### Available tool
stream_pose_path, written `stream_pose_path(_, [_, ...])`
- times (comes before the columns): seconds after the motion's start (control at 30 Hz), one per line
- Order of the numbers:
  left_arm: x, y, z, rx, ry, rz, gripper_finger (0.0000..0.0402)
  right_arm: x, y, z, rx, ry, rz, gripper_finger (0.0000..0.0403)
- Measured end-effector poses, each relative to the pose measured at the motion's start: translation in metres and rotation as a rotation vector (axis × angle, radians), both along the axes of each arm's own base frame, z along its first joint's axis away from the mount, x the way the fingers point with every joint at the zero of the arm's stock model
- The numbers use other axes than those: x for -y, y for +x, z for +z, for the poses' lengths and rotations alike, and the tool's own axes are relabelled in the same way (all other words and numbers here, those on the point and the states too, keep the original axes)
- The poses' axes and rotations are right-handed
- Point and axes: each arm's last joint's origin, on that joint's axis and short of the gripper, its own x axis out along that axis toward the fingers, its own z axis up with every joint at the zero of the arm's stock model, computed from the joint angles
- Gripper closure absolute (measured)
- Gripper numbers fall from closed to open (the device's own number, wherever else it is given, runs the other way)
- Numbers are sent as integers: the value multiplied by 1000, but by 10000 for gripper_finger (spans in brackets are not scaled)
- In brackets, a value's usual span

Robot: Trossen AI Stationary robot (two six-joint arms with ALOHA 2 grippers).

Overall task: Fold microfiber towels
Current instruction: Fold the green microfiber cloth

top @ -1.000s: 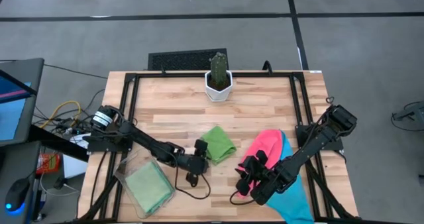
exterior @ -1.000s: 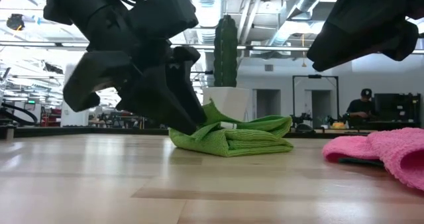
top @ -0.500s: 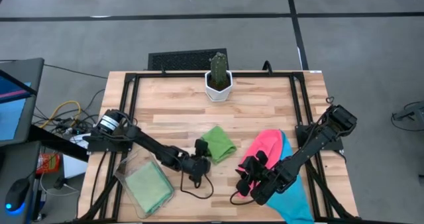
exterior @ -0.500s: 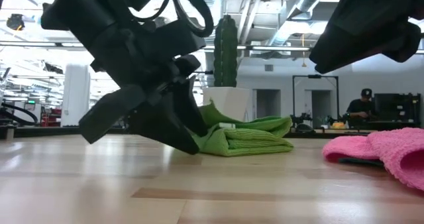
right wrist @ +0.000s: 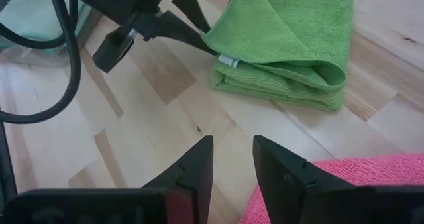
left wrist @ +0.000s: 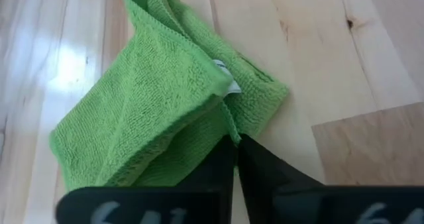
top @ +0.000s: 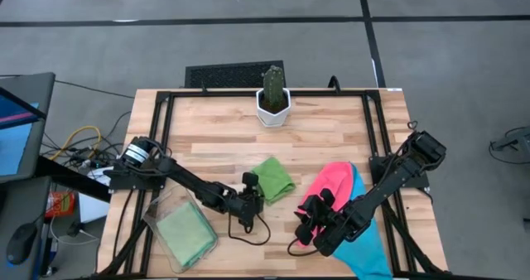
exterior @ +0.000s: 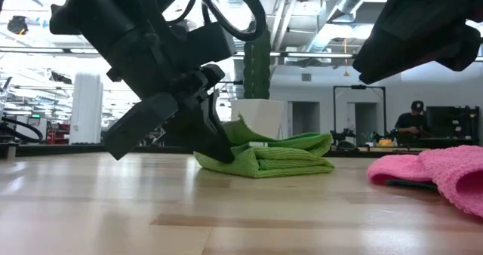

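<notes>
wooden table (top: 215, 131) is seen from above, with both arms reaching in over its near half. pink towel (top: 331, 181) lies on blue towel (top: 368, 247) at the right, partly under the right arm. a folded green towel (top: 273, 179) lies near the middle of the table, well apart from the pink one. at the near left a clear bin (top: 157, 222) is set, and a second green cloth (top: 186, 233) is held in it. a potted cactus (top: 272, 98) stands at the far edge, clear of both arms. left gripper (left wrist: 235, 144) is closed, its fingers pinched together on the near edge of the folded green towel, low against the table. right gripper (right wrist: 232, 159) is held partly open above bare wood, just beside the pink towel, with nothing between its fingers.
</notes>
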Motion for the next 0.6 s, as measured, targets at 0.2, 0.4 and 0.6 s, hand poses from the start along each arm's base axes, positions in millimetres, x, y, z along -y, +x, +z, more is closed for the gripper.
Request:
stream_pose_path(0.2, [9, -4, 13, -12, 19, -9, 399, 0, 0, 0, 0, 0, 0, 271])
stream_pose_path(0.4, [4, 2, 38, 14, 85, 13, 400, 0, 0, 0, 0, -1, 0, 271])
stream_pose_path(0.6, [-11, 12, 39, -5, -24, 13, 399, 0, 0, 0, 1, -1, -1, 271])
